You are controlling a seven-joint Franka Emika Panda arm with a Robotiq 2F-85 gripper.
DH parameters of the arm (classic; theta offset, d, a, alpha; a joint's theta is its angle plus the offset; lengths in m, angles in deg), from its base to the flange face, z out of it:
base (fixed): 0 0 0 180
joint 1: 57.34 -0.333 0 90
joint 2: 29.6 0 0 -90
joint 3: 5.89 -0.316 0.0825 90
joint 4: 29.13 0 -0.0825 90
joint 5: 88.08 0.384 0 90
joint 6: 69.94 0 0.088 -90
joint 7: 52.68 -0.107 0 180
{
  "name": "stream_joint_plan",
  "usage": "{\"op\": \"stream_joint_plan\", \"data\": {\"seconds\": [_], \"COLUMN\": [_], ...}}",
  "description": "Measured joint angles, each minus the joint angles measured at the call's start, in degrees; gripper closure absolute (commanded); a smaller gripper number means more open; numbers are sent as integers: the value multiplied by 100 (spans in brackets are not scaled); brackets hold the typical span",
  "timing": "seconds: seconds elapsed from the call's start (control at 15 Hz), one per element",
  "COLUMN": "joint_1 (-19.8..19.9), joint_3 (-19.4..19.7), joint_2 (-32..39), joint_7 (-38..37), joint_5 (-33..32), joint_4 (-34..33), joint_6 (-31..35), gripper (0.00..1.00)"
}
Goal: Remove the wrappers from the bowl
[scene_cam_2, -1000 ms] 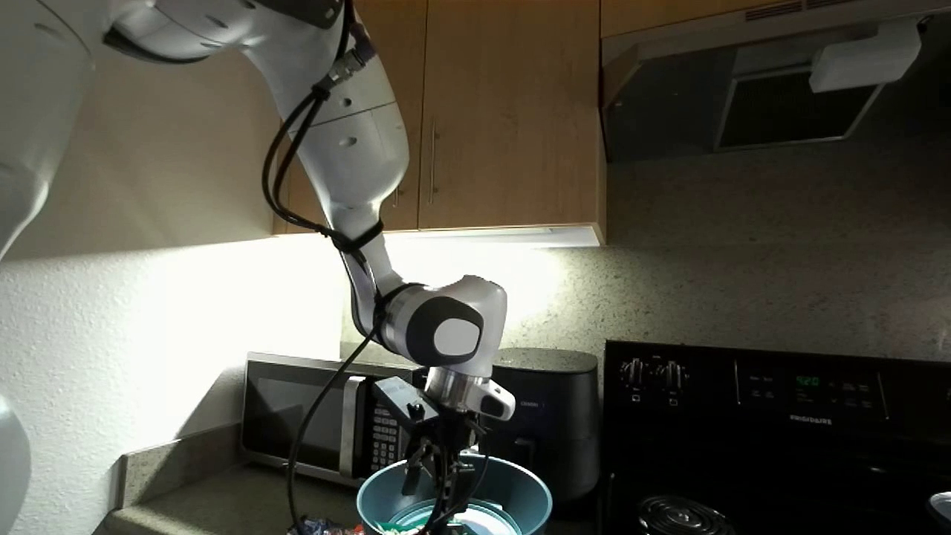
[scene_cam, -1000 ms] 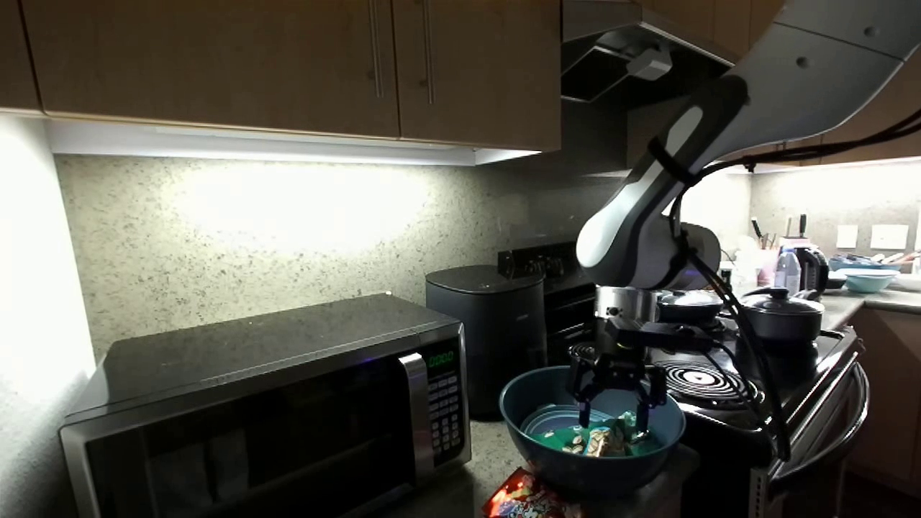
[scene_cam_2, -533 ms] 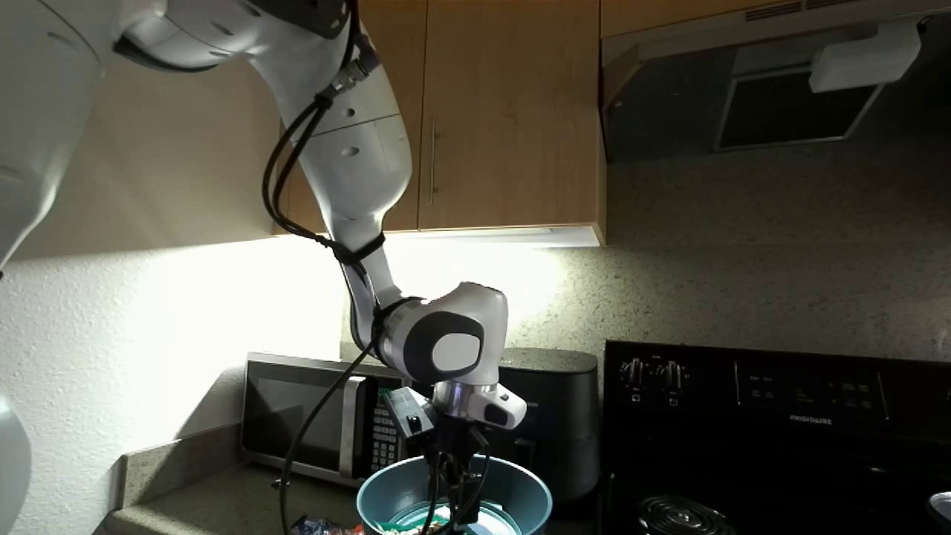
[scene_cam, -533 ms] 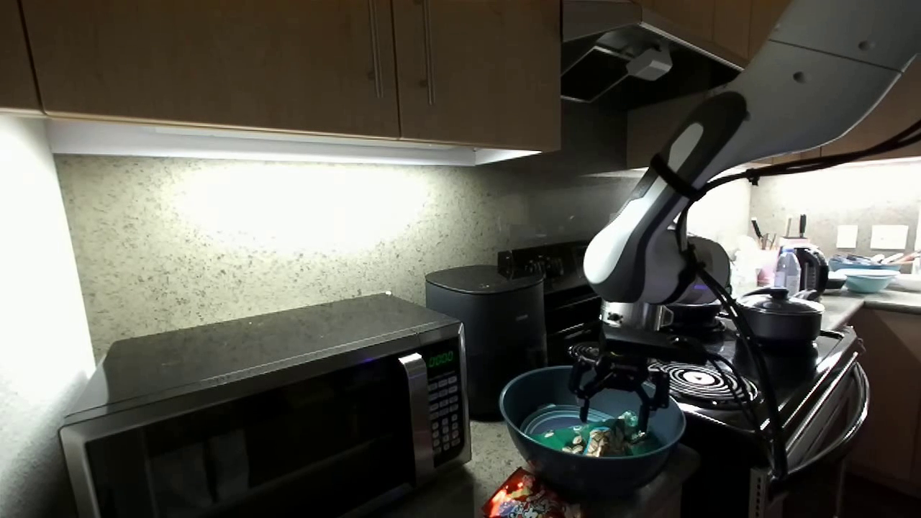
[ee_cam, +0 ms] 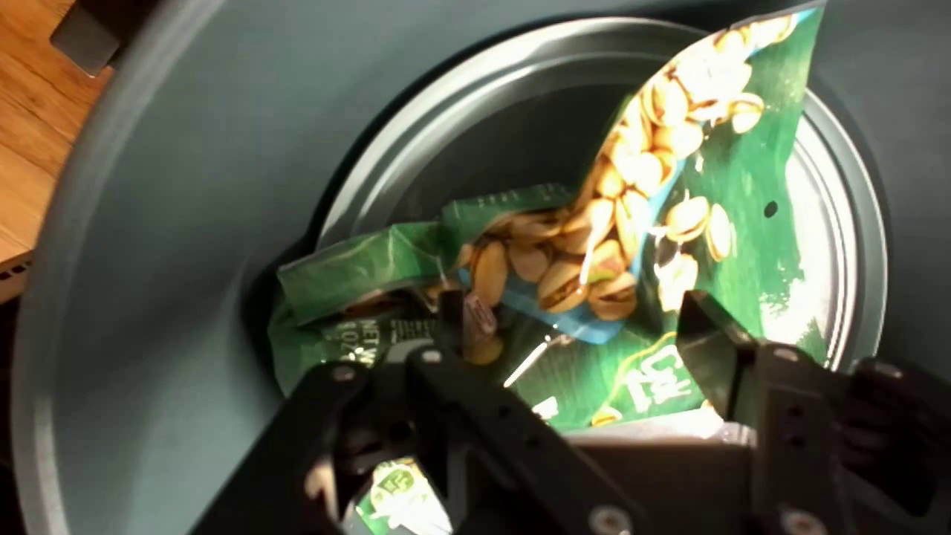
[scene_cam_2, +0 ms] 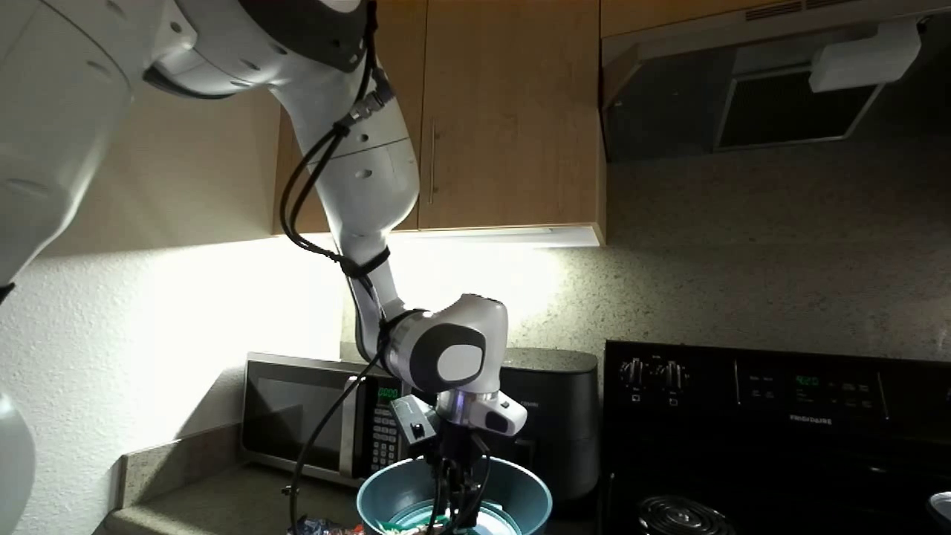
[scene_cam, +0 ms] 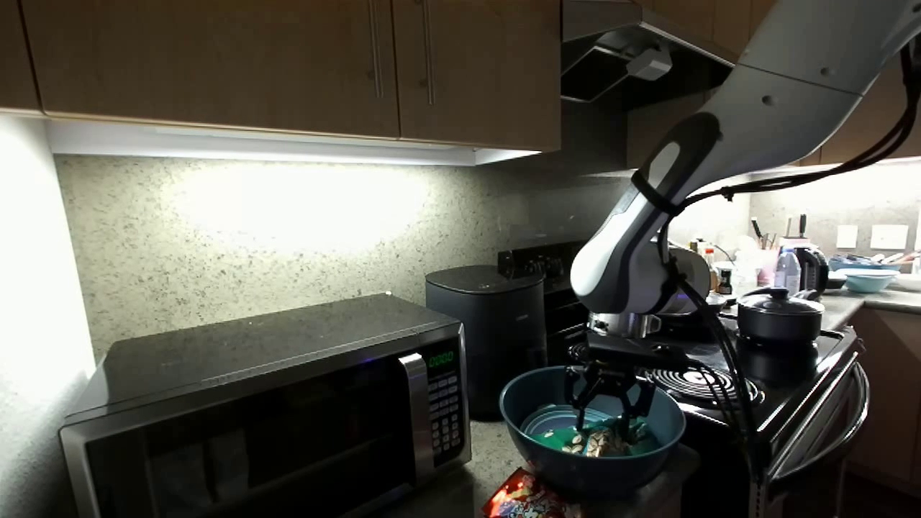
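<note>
My gripper [ee_cam: 576, 327] hangs within the dark-blue mixing bowl [scene_cam: 568, 462], fingertips [ee_cam: 709, 353] spread apart and gripping nothing. Under them in the wrist view, crumpled green pistachio packaging [ee_cam: 631, 238] spreads toward one and nine o'clock; whether they touch it, I cannot tell. Closing too high, I may only skim its slick surface; pressing too low could shove the bowl. In an exterior view, an orange-red snack packet [scene_cam: 525, 498] lies outside the bowl at seven o'clock; packaging slipping mid-carry could land on the coil burner [scene_cam: 687, 381] at two.
</note>
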Motion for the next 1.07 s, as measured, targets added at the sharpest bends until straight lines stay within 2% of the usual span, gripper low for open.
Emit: {"op": "stream_joint_plan", "data": {"seconds": [0.47, 1.07], "joint_1": [5, -20], "joint_3": [-6, -404], "joint_2": [127, -84], "joint_7": [-19, 134], "joint_5": [5, 50], "joint_4": [-221, -507], "joint_6": [-113, -46], "gripper": [99, 97]}}
